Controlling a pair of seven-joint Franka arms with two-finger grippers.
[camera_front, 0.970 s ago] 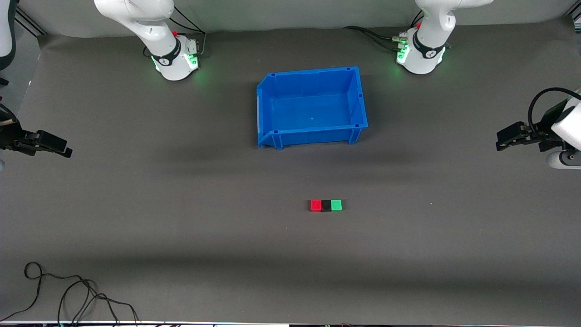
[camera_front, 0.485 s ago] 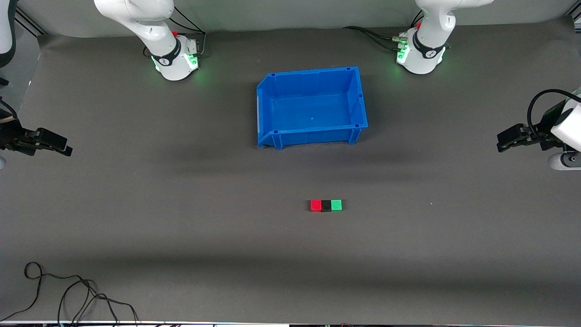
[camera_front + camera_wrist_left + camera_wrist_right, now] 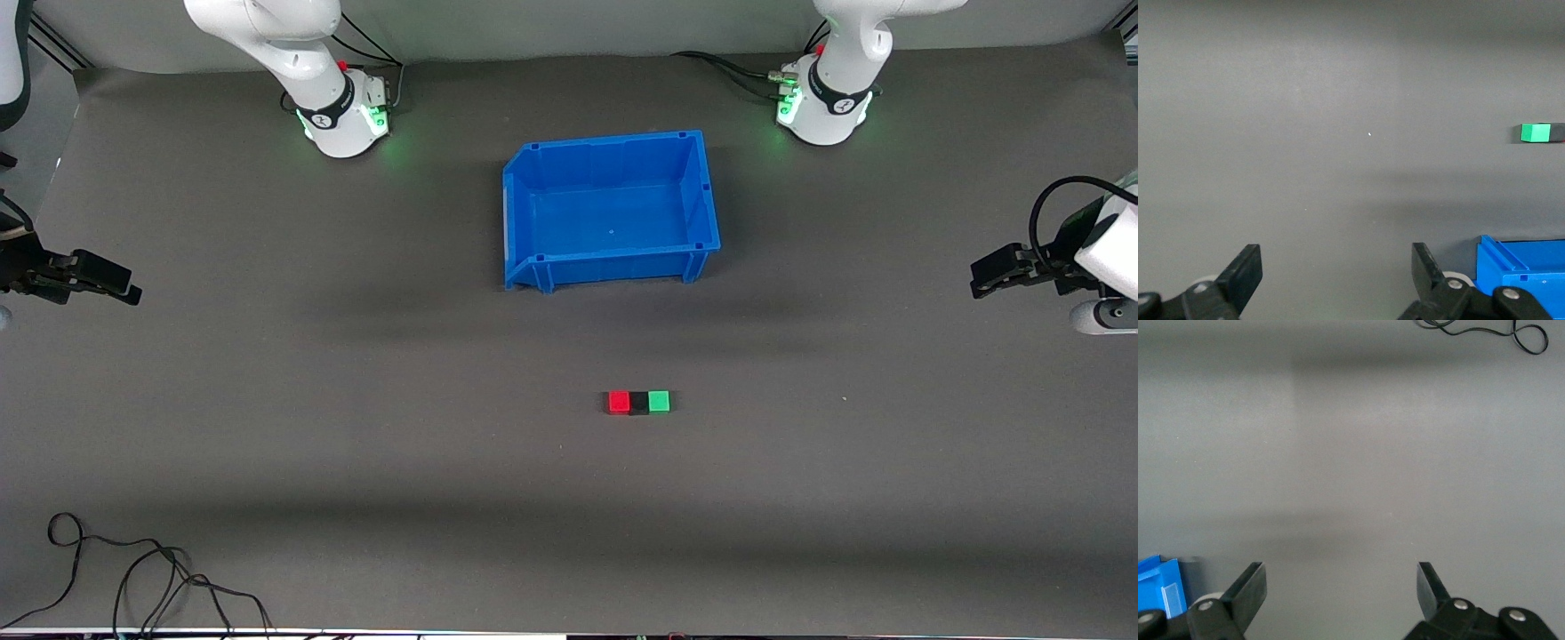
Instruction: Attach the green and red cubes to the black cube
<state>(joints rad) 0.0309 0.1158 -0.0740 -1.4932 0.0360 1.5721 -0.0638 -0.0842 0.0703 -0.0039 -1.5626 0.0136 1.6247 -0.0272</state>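
The red cube [image 3: 619, 402], the black cube [image 3: 638, 404] and the green cube [image 3: 659, 401] sit in a touching row on the grey mat, black in the middle, nearer to the front camera than the blue bin. The green cube also shows in the left wrist view [image 3: 1535, 133], with the black cube [image 3: 1557, 133] against it. My left gripper [image 3: 978, 277] is open and empty at the left arm's end of the table; its own view [image 3: 1337, 267] shows bare mat between the fingers. My right gripper [image 3: 132, 292] is open and empty at the right arm's end [image 3: 1341, 585].
An empty blue bin [image 3: 612, 210] stands between the arm bases and the cubes; its corner shows in the left wrist view [image 3: 1521, 267] and the right wrist view [image 3: 1161, 587]. A black cable [image 3: 133, 569] lies at the front corner near the right arm's end.
Both grippers have stayed still at the table's ends. The cubes and the bin have not moved.
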